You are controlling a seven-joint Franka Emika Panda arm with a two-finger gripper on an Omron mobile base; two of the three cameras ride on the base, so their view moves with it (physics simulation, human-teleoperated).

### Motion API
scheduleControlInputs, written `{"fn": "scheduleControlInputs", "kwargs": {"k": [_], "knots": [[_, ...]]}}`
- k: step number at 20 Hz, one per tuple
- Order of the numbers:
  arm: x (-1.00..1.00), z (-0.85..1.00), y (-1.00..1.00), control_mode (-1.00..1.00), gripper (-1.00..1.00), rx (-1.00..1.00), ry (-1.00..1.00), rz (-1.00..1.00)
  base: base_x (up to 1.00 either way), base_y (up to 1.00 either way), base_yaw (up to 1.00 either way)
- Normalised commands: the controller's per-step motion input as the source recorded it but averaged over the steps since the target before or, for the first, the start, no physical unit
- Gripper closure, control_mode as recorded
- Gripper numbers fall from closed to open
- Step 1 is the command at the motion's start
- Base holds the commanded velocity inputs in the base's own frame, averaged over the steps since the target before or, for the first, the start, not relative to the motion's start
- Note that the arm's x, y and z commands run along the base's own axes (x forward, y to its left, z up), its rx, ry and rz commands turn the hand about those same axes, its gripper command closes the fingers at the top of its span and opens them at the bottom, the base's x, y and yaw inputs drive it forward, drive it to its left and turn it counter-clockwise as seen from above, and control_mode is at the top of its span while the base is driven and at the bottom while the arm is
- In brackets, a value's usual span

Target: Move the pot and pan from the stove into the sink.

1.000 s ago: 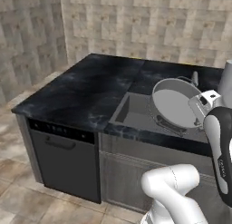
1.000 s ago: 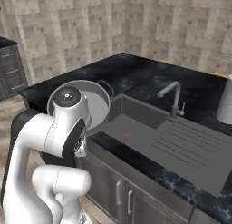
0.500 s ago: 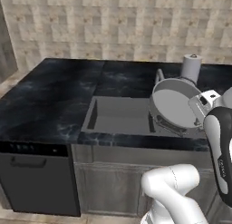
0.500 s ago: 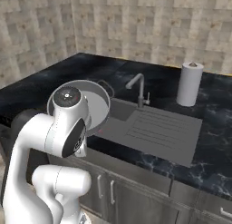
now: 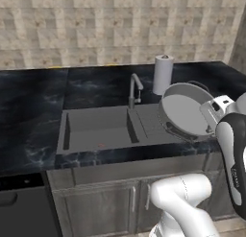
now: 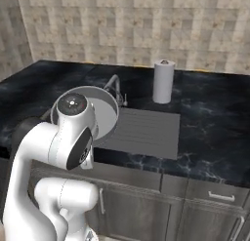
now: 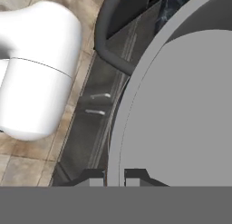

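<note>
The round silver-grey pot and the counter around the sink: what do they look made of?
The round silver-grey pot, held tilted by the gripper, looks like brushed metal: even pale grey, matte inside, thin rim. The black countertop looks like polished stone, going by its pale marbled veins and sheen. The dark grey sink could be matte composite or coated metal.

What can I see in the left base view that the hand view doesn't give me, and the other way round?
The left base view alone gives the sink with its basin, the curved faucet, the paper towel roll and the tiled wall behind.

The hand view alone gives the two dark fingertips standing either side of the pot's rim, with floor tiles below.

Both share the pot, held tilted on edge so its pale inside faces out, and the cabinet fronts under the counter.
</note>
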Motion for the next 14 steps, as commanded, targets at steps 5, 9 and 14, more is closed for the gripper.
{"fn": "scheduleControlInputs", "kwargs": {"k": [5,9,14], "knots": [[0.00,0.00,0.00,1.00,1.00,0.00,0.00,0.00,-0.09,-0.15,-0.13],[0.00,0.00,0.00,1.00,1.00,0.00,0.00,0.00,0.00,0.28,0.00],[0.00,0.00,0.00,1.00,1.00,0.00,0.00,0.00,0.00,0.71,0.00]]}}
